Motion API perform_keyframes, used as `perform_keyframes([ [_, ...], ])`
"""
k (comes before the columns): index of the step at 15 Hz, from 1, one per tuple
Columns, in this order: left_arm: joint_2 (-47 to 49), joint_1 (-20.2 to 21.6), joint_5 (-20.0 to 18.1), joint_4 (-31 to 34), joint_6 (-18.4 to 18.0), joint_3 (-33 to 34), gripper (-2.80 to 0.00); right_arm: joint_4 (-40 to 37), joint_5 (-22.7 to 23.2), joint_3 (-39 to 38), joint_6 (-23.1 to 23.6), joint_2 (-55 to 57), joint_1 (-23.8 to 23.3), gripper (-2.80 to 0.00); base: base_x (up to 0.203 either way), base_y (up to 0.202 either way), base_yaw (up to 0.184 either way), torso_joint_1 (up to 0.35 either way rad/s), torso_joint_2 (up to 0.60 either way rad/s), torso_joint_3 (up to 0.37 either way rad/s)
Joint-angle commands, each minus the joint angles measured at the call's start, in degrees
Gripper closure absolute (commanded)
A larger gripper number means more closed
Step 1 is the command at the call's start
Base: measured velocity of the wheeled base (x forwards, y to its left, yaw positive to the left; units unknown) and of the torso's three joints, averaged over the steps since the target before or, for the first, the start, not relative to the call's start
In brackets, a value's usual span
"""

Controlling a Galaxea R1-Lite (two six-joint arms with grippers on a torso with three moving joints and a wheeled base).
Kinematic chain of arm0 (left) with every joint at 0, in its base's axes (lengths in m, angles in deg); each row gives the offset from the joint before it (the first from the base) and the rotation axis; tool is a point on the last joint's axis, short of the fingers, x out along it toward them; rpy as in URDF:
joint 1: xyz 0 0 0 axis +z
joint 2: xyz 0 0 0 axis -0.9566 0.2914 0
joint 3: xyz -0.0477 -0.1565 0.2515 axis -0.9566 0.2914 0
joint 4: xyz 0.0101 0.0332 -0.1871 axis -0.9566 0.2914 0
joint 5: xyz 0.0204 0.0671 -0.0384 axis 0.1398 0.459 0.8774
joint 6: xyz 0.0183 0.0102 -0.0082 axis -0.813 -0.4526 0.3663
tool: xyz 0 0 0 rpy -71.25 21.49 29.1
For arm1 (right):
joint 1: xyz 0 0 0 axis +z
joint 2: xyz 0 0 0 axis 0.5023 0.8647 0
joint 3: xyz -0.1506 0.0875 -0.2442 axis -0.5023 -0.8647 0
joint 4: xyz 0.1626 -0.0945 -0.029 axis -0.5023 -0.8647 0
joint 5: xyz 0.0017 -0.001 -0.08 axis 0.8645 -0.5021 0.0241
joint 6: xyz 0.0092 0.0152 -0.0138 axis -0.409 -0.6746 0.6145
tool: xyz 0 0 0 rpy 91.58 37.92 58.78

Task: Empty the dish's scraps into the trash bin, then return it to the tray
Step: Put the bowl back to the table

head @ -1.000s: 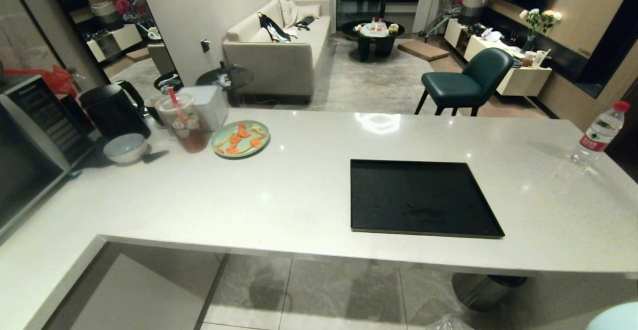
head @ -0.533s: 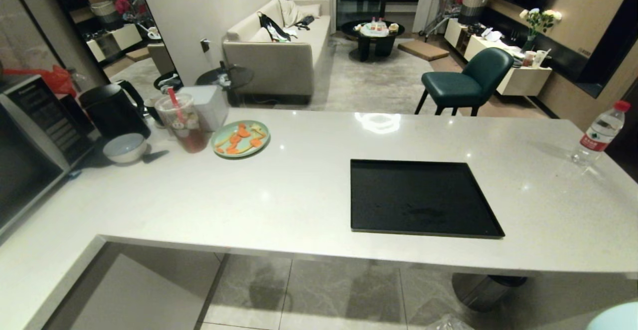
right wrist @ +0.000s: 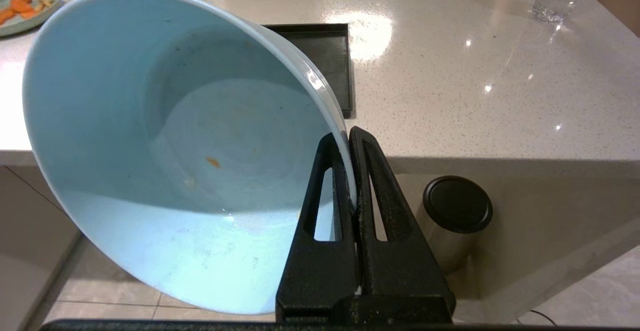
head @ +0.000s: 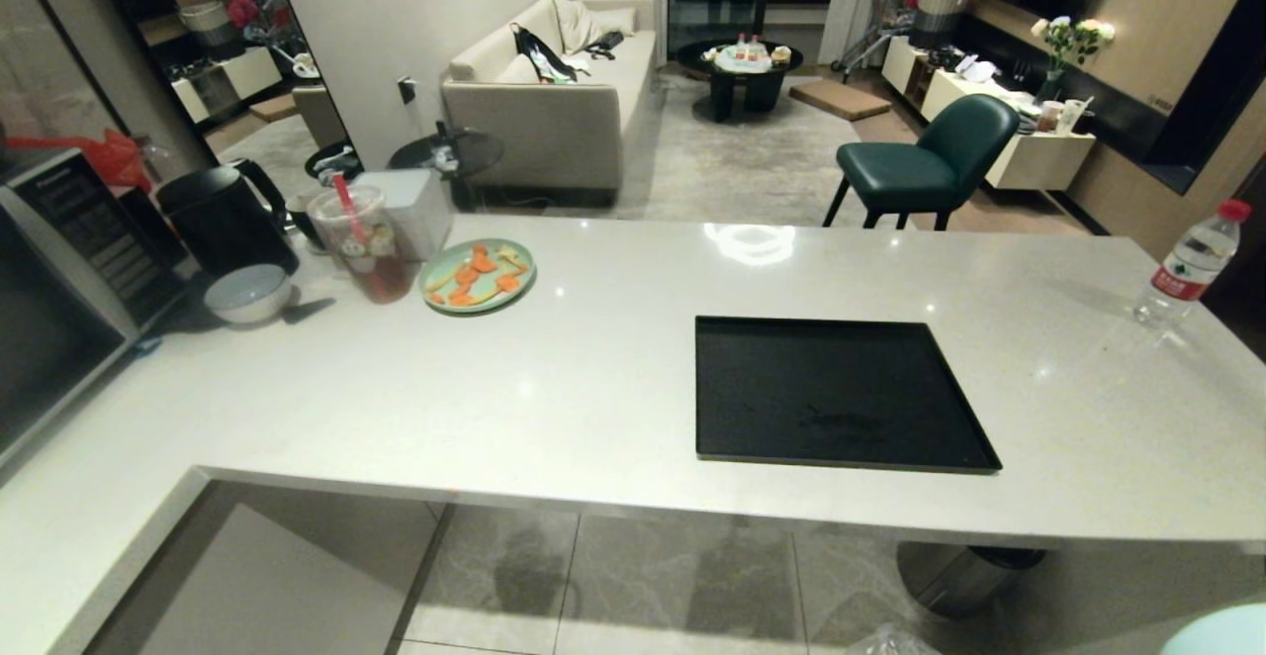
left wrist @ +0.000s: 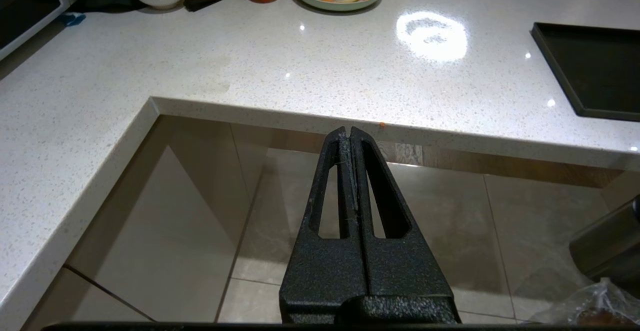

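The counter carries a mint-green plate of carrot pieces near its far left corner, with a drink cup, a white patterned bowl and a black kettle beside it, and a water bottle at the far right edge. The black tray lies bare toward the near edge, right of centre. Below the counter stands a steel bin with a black lid. The right end effector is clamped on the rim of the pale-blue dish — tilted, held off the near edge, its inside smooth with only an orange fleck and a pale crumb. The left end effector is held above and just off the near edge, fingers pressed together, holding nothing.
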Motion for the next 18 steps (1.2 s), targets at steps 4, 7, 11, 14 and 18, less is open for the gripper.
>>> perform_keyframes([
  [4, 0.06, 0.02, 0.00, -0.02, 0.04, 0.00, 0.00, 0.10, 1.59, 6.41, 0.01, 10.47, 0.04, 0.00, 0.000, 0.000, 0.000, 0.000, 0.00, 0.000],
  [7, 0.06, -0.01, 0.00, -0.02, 0.04, 0.00, 0.00, 0.42, 1.85, 11.88, -0.20, 22.05, 0.08, 0.00, 0.000, 0.000, 0.000, 0.000, 0.00, 0.000],
  [11, 0.06, 0.02, 0.00, -0.02, 0.04, 0.00, 0.00, 0.71, 1.95, 20.15, -3.83, 43.53, 0.10, 0.00, 0.000, 0.000, 0.000, 0.000, 0.00, 0.000],
  [14, 0.06, 0.02, 0.00, -0.02, 0.04, 0.00, 0.00, 0.69, 1.95, 26.43, -8.59, 61.79, 1.17, 0.00, 0.000, 0.000, 0.000, 0.000, 0.00, 0.000],
  [18, 0.06, -0.05, 0.00, -0.02, 0.04, 0.00, 0.00, -0.06, 1.06, 41.33, -27.01, 85.88, 9.63, 0.00, 0.000, 0.000, 0.000, 0.000, 0.00, 0.000],
])
